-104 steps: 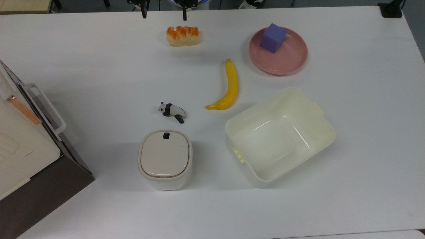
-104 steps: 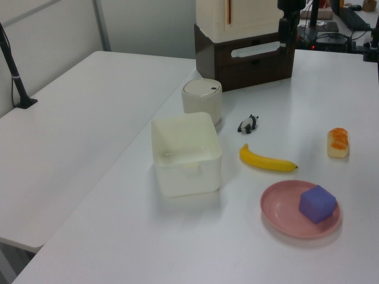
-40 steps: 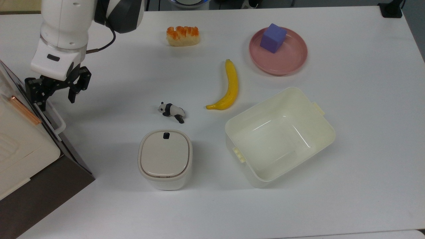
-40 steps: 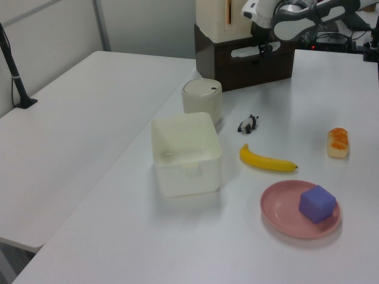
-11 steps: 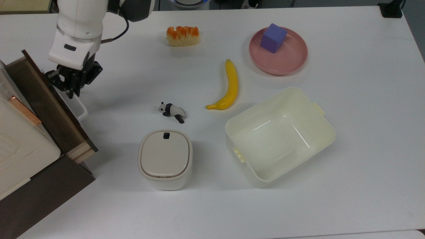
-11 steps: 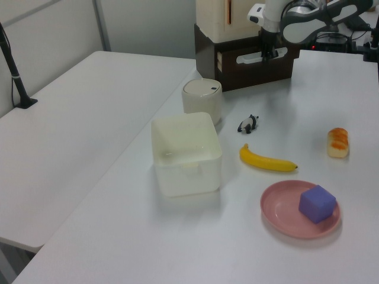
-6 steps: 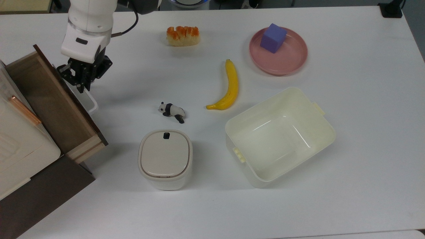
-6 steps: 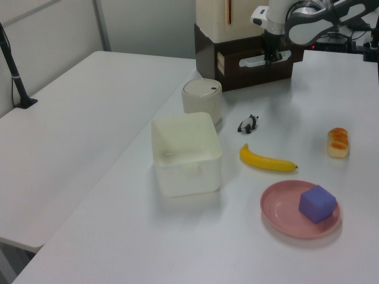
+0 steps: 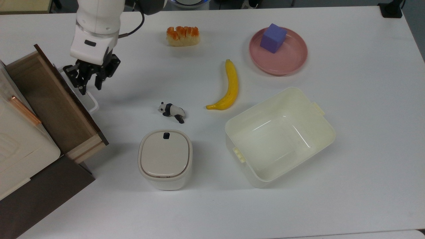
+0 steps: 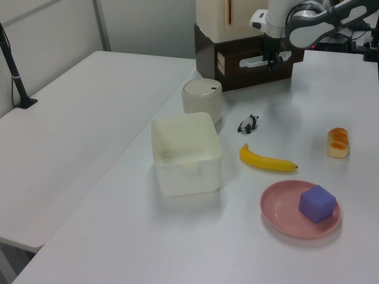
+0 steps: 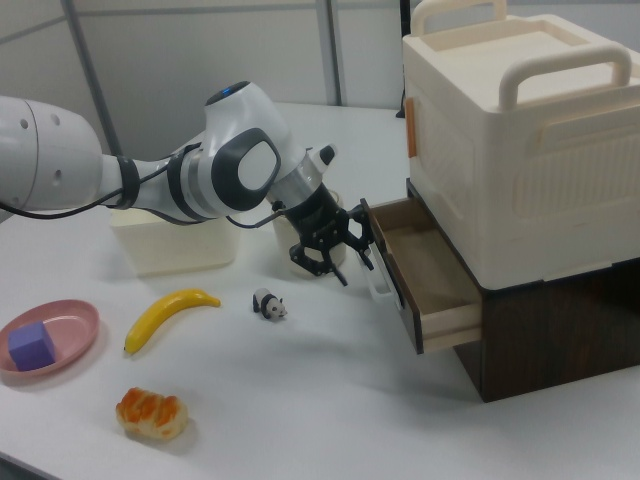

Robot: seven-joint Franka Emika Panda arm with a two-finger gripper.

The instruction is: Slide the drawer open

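Observation:
The drawer stands slid out of the dark cabinet at the top view's left, showing its tan wooden inside. Its dark front panel carries a white loop handle, which also shows in the right view. My gripper hangs just in front of the handle's far end, open, with nothing between its fingers. In the left view the gripper sits before the drawer front. In the right view the gripper points down beside the panel.
A toy panda, a lidded white bin, a cream tub, a banana and a bread piece lie on the table. A pink plate holds a purple cube. A cream appliance sits on the cabinet.
Over the last second the drawer slid farther out toward the top view's right. The gripper then let go of the handle, opened and shifted slightly to the right.

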